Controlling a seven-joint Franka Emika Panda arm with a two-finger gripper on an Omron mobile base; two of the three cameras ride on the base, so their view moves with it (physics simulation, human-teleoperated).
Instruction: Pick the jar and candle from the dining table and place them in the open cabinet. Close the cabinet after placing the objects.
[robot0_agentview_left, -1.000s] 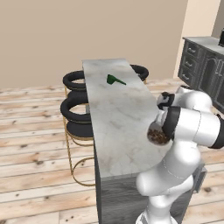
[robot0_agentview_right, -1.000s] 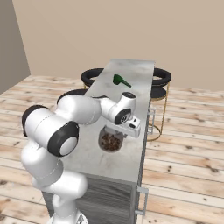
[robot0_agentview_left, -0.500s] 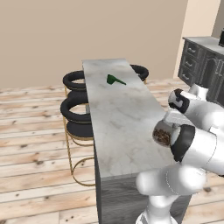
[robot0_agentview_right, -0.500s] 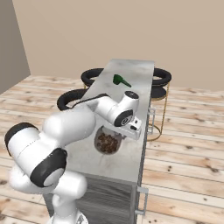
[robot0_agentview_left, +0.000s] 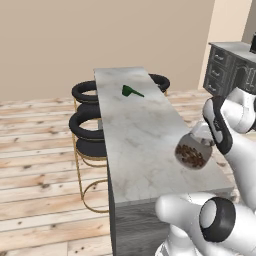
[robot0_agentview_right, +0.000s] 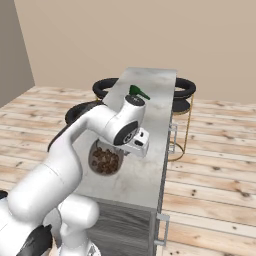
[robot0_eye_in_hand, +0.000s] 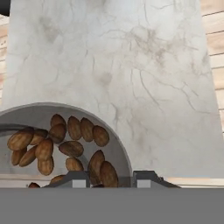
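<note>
My gripper (robot0_eye_in_hand: 109, 178) is shut on the jar (robot0_agentview_left: 192, 152), a round clear glass jar with brown nuts inside. It holds the jar tilted, just above the near right part of the dining table (robot0_agentview_left: 135, 140). In the right base view the jar (robot0_agentview_right: 105, 159) hangs under the white hand, over the marble top (robot0_agentview_right: 150, 100). The hand view looks past the jar (robot0_eye_in_hand: 65, 144) onto the veined marble (robot0_eye_in_hand: 131, 65), with the dark fingertips (robot0_eye_in_hand: 72, 179) at the bottom. The candle is out of view.
A small green object (robot0_agentview_left: 131, 91) lies near the table's far end. Black round stools (robot0_agentview_left: 87, 125) stand along the table's left side, and another (robot0_agentview_right: 185, 87) is on the other side. Dark base cabinets (robot0_agentview_left: 227, 67) stand at the far right. Wooden floor surrounds the table.
The arm's elbow has swung down and around toward the base. The jar, still gripped, has drifted a little toward the table's near end.
</note>
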